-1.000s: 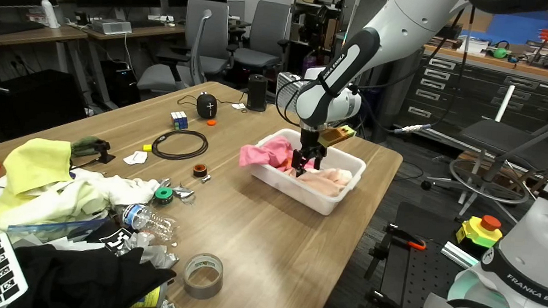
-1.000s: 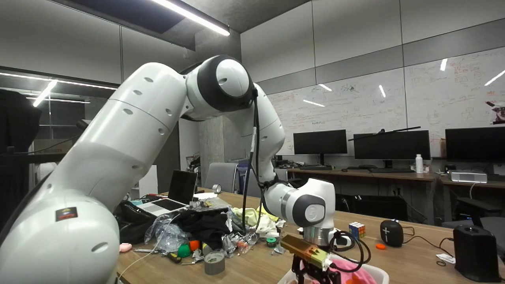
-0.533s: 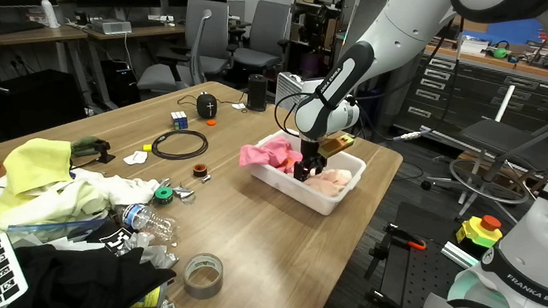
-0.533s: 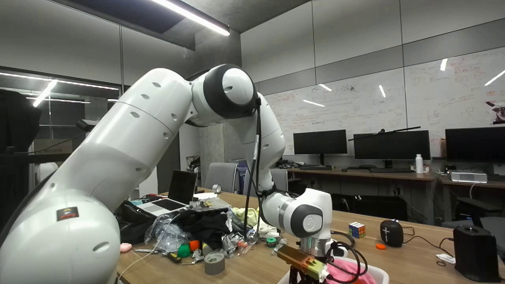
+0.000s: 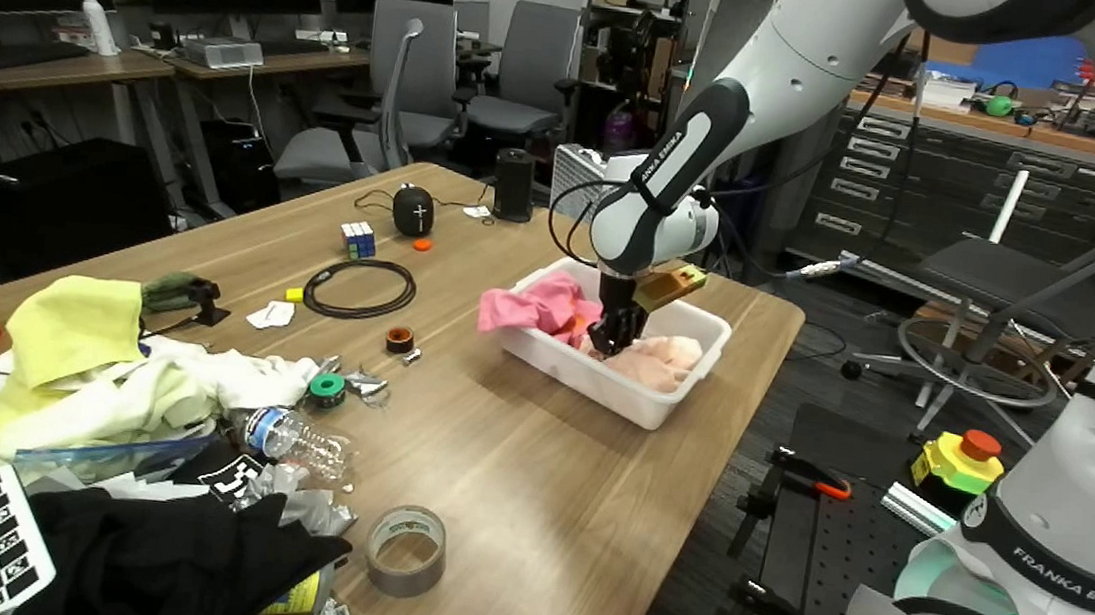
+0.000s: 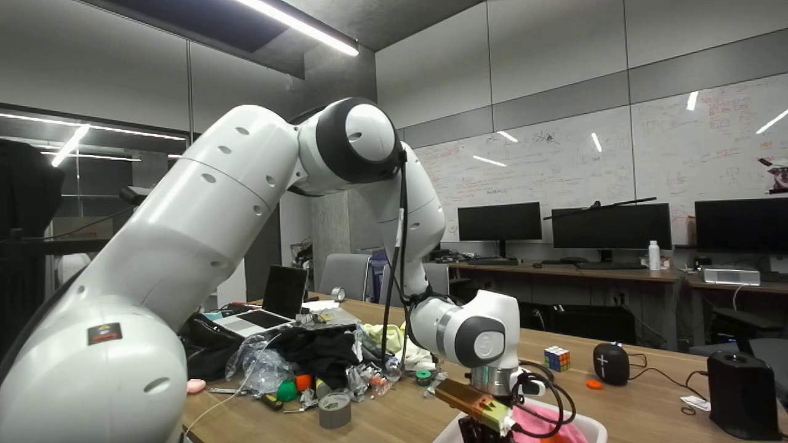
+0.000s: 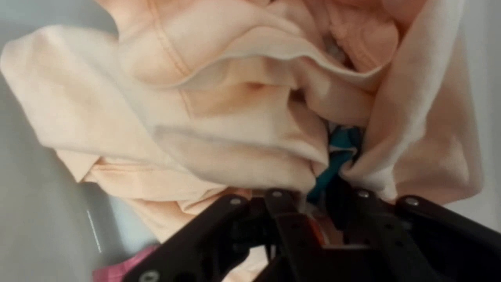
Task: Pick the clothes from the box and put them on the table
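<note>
The white box (image 5: 591,381) stands on the wooden table (image 5: 490,483) with the clothes inside. Pink cloth (image 5: 547,308) hangs over its far-left rim, and peach cloth (image 5: 658,360) fills the nearer part. My gripper (image 5: 601,343) is down in the box at the peach cloth. In the wrist view, teal cloth (image 7: 332,168) shows in a fold in front of the gripper (image 7: 320,197). The fingers (image 7: 283,211) stand close together, with cloth in the narrow gap. Their tips are buried, so a firm hold cannot be seen. The lower edge of an exterior view cuts off the gripper (image 6: 483,432).
Left of the box lie a coiled cable (image 5: 360,290), an orange tape roll (image 5: 400,340) and a Rubik's cube (image 5: 358,240). A cluttered heap with yellow cloth (image 5: 83,328), a bottle (image 5: 299,439) and a tape roll (image 5: 406,551) covers the table's near left.
My gripper has gone down into the box at the peach cloth. In the last half second its fingers have drawn together, and the arm has risen very slightly.
</note>
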Available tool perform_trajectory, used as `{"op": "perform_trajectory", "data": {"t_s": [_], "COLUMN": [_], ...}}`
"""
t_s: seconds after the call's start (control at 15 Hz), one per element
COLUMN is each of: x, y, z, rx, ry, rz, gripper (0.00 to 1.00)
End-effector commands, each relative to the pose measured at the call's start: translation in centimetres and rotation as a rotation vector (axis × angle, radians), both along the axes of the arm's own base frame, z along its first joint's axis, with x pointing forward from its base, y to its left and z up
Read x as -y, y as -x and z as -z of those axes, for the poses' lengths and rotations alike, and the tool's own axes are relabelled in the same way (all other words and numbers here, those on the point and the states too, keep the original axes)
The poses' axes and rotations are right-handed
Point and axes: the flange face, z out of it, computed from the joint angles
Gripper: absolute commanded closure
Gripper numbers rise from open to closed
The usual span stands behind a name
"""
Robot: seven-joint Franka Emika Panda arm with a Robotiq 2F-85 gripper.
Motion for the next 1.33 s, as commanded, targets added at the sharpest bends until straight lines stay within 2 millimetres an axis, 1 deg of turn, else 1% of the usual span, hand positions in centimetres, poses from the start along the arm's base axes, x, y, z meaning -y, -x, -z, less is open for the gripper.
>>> {"op": "perform_trajectory", "data": {"t_s": [0.0,0.13,0.2,0.67,0.87,1.0,1.27], "x": [1.1,1.8,2.3,5.7,7.1,7.6,7.7], "y": [-0.9,-1.3,-1.6,-3.6,-4.4,-4.8,-5.5], "z": [-3.1,-5.0,-6.0,-15.6,-20.5,-24.0,-30.7], "rx": [0.065,0.100,0.118,0.299,0.380,0.446,0.560], "ry": [0.015,0.019,0.027,0.061,0.088,0.100,0.137], "rz": [0.038,0.046,0.052,0.110,0.121,0.127,0.105], "gripper": [0.96,0.98,0.95,0.95,0.95,0.95,0.95]}}
